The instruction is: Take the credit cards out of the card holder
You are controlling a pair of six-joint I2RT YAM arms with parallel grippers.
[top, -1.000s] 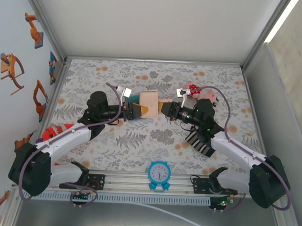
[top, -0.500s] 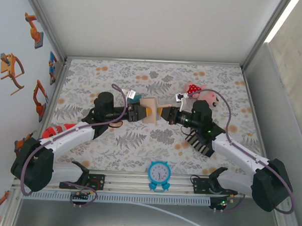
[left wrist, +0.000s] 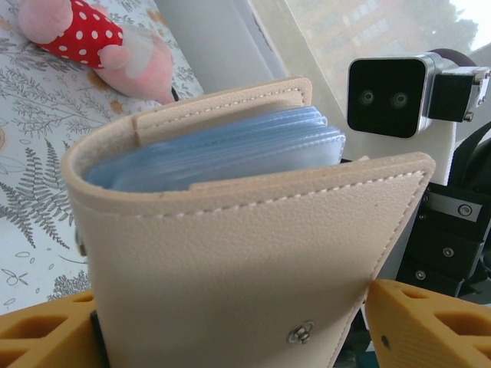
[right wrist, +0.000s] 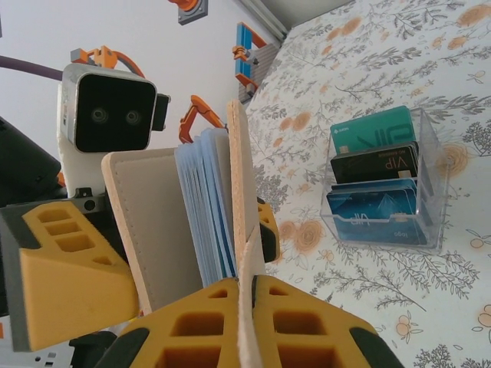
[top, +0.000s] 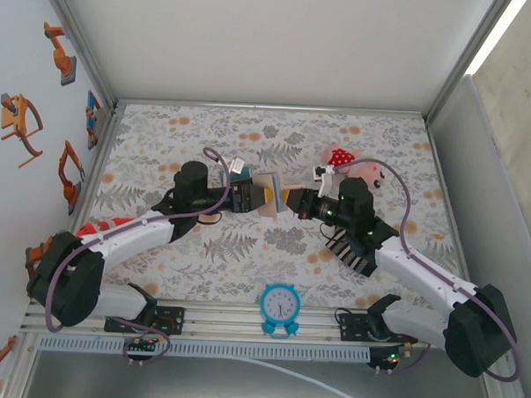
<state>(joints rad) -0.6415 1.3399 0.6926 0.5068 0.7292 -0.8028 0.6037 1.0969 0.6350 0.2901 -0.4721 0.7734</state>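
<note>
Top external — holding the tan leather bifold card holder (top: 267,197) above the floral counter (top: 246,251), clamping one flap in the right claw (top: 287,198), straddling it with the left claw (top: 253,198) apart — aiming for a square pinch on the free flap.

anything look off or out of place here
Nothing spilled or damaged. The wallet is up in the air, half open: the right gripper pinches one cover, and the left gripper straddles it with its fingers spread. A striped sock lies partly under the right arm.
</note>
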